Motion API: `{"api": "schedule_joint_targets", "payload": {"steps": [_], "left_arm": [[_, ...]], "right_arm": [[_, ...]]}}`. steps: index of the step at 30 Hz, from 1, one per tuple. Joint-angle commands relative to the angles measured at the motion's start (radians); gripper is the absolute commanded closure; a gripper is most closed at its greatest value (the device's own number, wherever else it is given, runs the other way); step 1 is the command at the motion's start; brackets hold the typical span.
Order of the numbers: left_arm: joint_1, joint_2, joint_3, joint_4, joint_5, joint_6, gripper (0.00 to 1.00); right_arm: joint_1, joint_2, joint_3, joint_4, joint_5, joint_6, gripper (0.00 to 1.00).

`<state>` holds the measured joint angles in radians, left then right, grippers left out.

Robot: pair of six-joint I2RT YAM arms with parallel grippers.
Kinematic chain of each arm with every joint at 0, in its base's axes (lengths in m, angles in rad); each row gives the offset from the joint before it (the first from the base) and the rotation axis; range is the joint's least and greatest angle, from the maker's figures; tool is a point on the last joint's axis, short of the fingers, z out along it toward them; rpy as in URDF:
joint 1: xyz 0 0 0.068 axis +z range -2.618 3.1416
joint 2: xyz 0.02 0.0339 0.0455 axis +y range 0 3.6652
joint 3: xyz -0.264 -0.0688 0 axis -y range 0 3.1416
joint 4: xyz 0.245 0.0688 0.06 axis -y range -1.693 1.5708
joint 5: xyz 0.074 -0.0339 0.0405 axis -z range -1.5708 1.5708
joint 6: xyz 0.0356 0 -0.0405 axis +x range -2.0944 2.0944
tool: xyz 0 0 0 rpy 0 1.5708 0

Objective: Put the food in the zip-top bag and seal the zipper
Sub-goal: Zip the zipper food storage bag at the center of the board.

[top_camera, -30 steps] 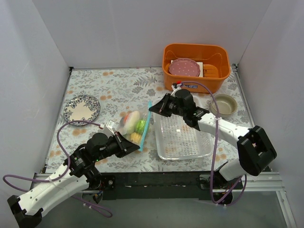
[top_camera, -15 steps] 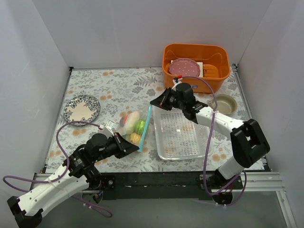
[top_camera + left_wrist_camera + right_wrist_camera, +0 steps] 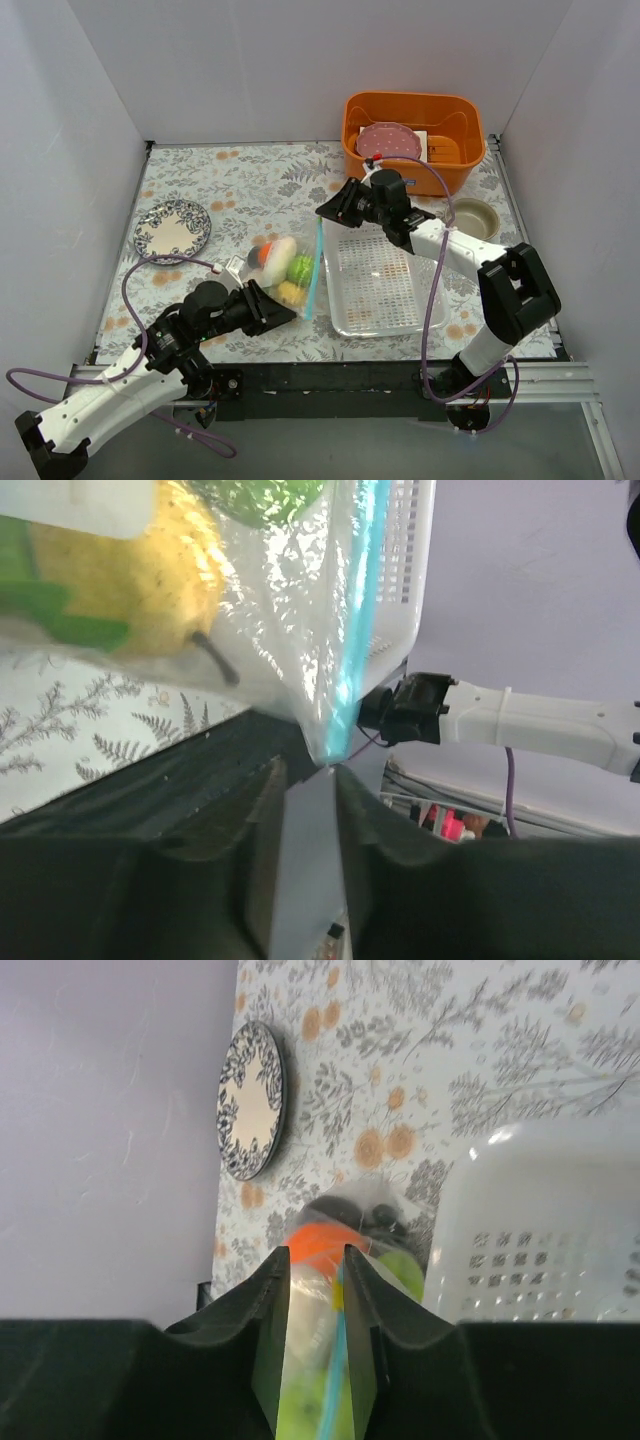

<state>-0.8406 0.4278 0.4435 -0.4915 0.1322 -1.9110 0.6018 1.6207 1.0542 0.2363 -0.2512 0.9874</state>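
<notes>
Top external view shows the crinkly clear zip-top bag [image 3: 308, 250] up above the floral tablecloth [image 3: 240, 180], just left of the clear perforated plastic tray [image 3: 385, 290]; its thin light blue zipper [image 3: 317, 270] runs alongside the tray's left wall. The toy food [image 3: 298, 268], white, orange, green and yellow pieces, sits inside the film, so I judge the loading done. I have the left gripper [image 3: 283, 312] at the near end of the zipper and the right gripper [image 3: 326, 212] at the far end; I read one at each corner as a way to keep the mouth straight for sealing. In the left wrist view the jaws stand slightly parted, with the bag's corner at their tips and not clamped; in the right wrist view the jaws are likewise a little apart, and the zipper passes loosely between them. Whether the zipper is pressed shut along its whole length I cannot tell.
</notes>
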Motion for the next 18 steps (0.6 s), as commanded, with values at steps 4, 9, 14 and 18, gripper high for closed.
{"api": "schedule_joint_targets", "payload": {"steps": [4, 9, 14, 18], "left_arm": [[-0.011, 0.029, 0.109, -0.047, 0.018, 0.056, 0.48], [-0.011, 0.065, 0.190, -0.099, -0.049, 0.104, 0.34], [-0.009, 0.147, 0.334, -0.192, -0.193, 0.181, 0.15], [-0.009, 0.305, 0.458, -0.268, -0.273, 0.260, 0.02]], "right_arm": [[-0.046, -0.057, 0.049, -0.017, 0.053, -0.130, 0.32], [-0.045, -0.145, 0.036, -0.162, 0.098, -0.184, 0.29], [-0.031, -0.264, -0.032, -0.276, 0.110, -0.204, 0.29], [-0.023, -0.337, -0.130, -0.359, 0.141, -0.239, 0.29]]}}
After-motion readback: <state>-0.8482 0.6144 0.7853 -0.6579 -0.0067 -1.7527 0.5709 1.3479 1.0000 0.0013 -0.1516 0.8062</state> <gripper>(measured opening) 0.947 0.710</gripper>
